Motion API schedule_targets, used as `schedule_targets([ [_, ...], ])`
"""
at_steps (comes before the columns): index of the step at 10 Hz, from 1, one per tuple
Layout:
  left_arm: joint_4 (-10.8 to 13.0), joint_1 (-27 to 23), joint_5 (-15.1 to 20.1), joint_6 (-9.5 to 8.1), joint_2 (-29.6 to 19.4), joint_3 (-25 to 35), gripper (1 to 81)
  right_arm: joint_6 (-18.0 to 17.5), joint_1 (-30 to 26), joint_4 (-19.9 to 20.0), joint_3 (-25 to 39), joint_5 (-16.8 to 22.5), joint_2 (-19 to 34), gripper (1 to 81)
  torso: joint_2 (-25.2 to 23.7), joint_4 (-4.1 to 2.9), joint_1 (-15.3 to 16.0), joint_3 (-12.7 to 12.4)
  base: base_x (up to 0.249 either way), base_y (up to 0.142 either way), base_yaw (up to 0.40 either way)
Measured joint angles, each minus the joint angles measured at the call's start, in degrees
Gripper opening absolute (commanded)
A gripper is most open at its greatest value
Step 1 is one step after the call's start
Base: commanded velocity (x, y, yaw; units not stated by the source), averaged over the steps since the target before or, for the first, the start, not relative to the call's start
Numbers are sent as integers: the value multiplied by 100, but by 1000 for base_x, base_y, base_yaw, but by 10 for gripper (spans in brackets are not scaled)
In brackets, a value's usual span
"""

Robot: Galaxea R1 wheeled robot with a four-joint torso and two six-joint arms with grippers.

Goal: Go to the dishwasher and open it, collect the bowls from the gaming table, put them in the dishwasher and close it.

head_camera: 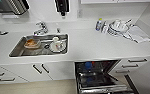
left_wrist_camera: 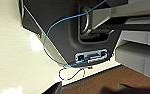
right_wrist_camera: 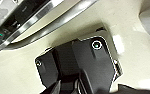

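Observation:
The dishwasher (head_camera: pixel 101 82) stands open under the white counter (head_camera: pixel 91 45), its door folded down towards me and its dark racks showing. A blue bowl (head_camera: pixel 88 65) sits in the upper rack at the back. In the right wrist view, the dishwasher's steel door edge (right_wrist_camera: pixel 41 22) with small green lights runs across a corner above the cream floor. The left wrist view looks down past my own dark base and a blue cable (left_wrist_camera: pixel 53 27). The gaming table is out of view.
A steel sink (head_camera: pixel 18 51) in the counter holds an orange-tinted container (head_camera: pixel 32 43) and white cups. White dishes (head_camera: pixel 118 27), a bottle (head_camera: pixel 99 24) and a cloth (head_camera: pixel 138 35) lie on the counter's right. White cabinet doors and drawers flank the dishwasher.

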State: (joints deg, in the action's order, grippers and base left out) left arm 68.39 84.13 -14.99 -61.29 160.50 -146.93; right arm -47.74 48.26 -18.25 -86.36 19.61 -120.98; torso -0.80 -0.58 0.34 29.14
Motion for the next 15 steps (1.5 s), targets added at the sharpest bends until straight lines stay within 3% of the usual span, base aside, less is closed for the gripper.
schedule_targets([
  [5, -4, 0, -2, 0, 85, -221, 811, 391, 1135, -85, -228, -873, 96, 811, -48, 0, 28, 0, 0, 0, 0],
  [7, -6, 0, -11, 0, 210, -312, 811, 513, 1508, -95, -479, -1118, -20, 811, -363, 0, 218, -2, 0, 0, 0],
  [12, -4, 2, -5, 0, 265, -439, 811, 844, 2352, -121, -1716, -1677, -1276, 811, -1381, 0, 854, -4, 0, 0, 0],
  [15, -4, 24, -2, 0, 271, -439, 811, 981, 2665, -126, -2175, -1865, -1626, 811, -1991, 0, 1235, -9, 0, 0, 0],
])
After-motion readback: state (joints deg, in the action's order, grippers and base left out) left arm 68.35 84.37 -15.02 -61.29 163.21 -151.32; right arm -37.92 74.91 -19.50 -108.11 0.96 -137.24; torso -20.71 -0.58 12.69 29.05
